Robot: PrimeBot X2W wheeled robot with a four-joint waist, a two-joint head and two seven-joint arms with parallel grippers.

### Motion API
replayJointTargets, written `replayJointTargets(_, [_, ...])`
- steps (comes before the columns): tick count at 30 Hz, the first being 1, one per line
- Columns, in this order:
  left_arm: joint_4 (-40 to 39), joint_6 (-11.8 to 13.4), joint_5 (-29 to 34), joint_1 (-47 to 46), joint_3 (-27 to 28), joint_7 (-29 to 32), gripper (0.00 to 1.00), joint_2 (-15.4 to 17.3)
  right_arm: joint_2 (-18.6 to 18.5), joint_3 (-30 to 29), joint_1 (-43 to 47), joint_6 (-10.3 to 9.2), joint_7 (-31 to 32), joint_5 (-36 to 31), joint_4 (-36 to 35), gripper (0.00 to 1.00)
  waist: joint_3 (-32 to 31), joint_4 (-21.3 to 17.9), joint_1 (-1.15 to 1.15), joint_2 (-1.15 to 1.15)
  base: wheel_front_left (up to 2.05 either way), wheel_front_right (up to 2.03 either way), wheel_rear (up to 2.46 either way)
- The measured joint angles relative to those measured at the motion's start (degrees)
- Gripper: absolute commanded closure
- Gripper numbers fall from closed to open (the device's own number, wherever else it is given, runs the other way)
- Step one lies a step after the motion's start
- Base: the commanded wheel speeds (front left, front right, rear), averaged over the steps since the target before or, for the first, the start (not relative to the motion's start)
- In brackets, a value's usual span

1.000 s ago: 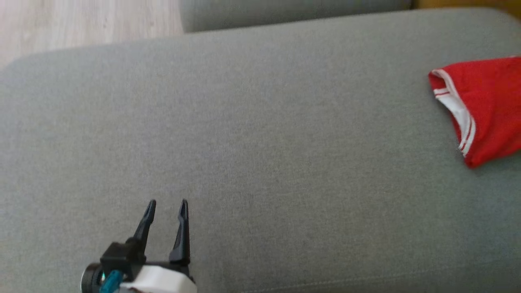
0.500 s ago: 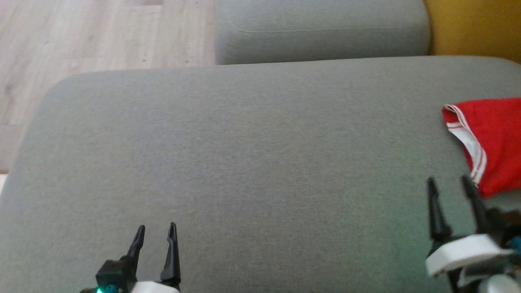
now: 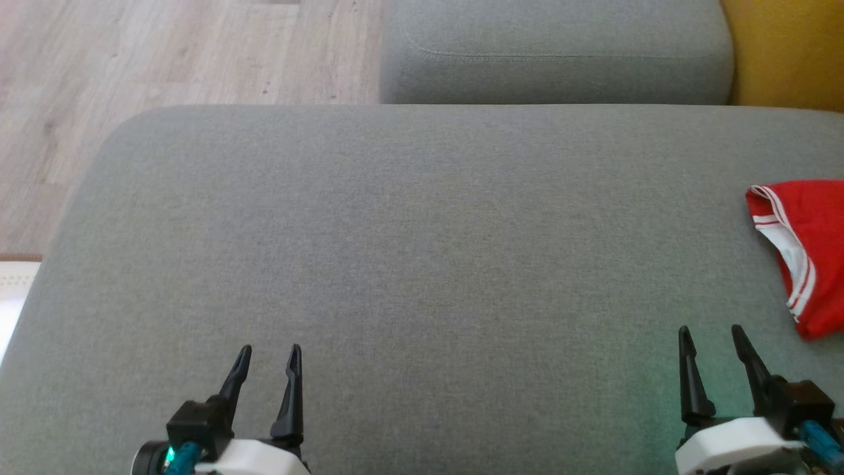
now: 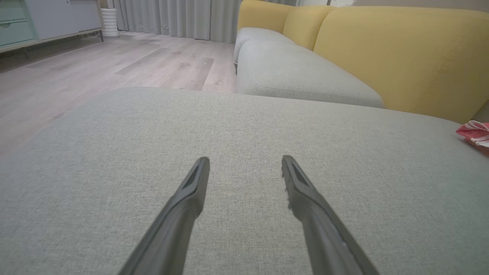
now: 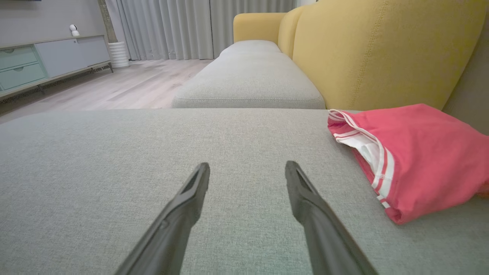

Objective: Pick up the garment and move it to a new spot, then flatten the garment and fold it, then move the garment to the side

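On grey fabric sofa cushion [image 3: 422, 231], far right, red white-trimmed garment [image 3: 821, 264] is seen. Spread apart, empty: left end effector [image 3: 270, 349], right end effector [image 3: 710, 331]. Near edge is probably best pinched low.

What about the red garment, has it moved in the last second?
No. The red garment keeps the same gap from the grey cushion's far edge; the camera shifted instead.

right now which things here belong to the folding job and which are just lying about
Belongs to the job: red garment, lying on the grey cushion; left gripper and right gripper, both open and empty.

Just lying about: far grey cushion; yellow sofa back; wood floor; sideboard; curtains.
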Motion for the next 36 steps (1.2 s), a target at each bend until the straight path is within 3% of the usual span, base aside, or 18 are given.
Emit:
replayJointTargets(17, [1.13, 1.15, -0.01, -0.01, 0.03, 0.00, 0.00, -0.01, 0.00, 2.44, -0.10, 0.00, -1.52, 1.04, 2.79, 0.00, 0.15, -1.79, 0.00, 0.00, 0.00, 0.00, 0.00])
replayJointTargets(18, [1.59, 1.54, -0.02, 0.03, 0.07, 0.09, 1.00, -0.01, 0.03, 2.68, -0.13, -0.01, -1.46, 1.18, 3.00, 1.00, 0.17, -1.81, 0.00, 0.00, 0.00, 0.00, 0.00])
replayJointTargets(22, [3.94, 1.51, -0.74, 1.68, 0.00, 0.19, 1.00, -0.01, 0.10, 2.64, 0.58, 0.00, -0.92, 1.72, 5.73, 1.00, 0.19, -1.88, 0.00, 0.00, 0.00, 0.00, 0.00])
replayJointTargets(36, [4.28, 0.60, -11.26, 1.22, 0.56, 2.12, 1.00, 0.11, 0.11, 2.29, 0.77, 0.00, 1.14, 12.49, 5.37, 1.00, 0.26, -2.47, 0.00, 0.00, 0.00, 0.00, 0.00])
